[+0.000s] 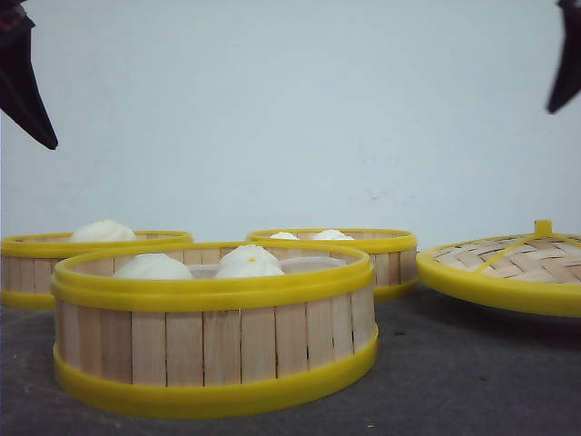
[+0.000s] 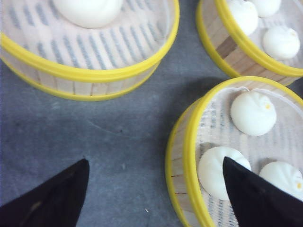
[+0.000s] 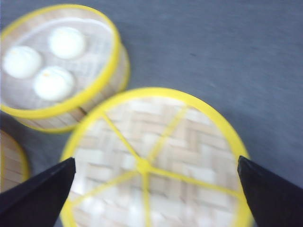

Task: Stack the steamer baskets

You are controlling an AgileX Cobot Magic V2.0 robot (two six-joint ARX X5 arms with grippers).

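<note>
Since all three steamer baskets [image 1: 214, 322] sit apart on the grey table [image 1: 454, 372], no stacking is done yet. One basket stands front and centre, another at ten o'clock behind it [image 1: 54, 259], the third at one o'clock [image 1: 363, 245]; each holds white buns [image 1: 247, 261]. Both arms hover high, the left gripper [image 2: 154, 194] and right gripper [image 3: 156, 194] spread wide and empty. Over at three o'clock lies the lid [image 1: 508, 268].

A plain pale wall [image 1: 290, 118] stands behind a dark grey, matte table surface [image 1: 454, 372], evenly lit throughout.
</note>
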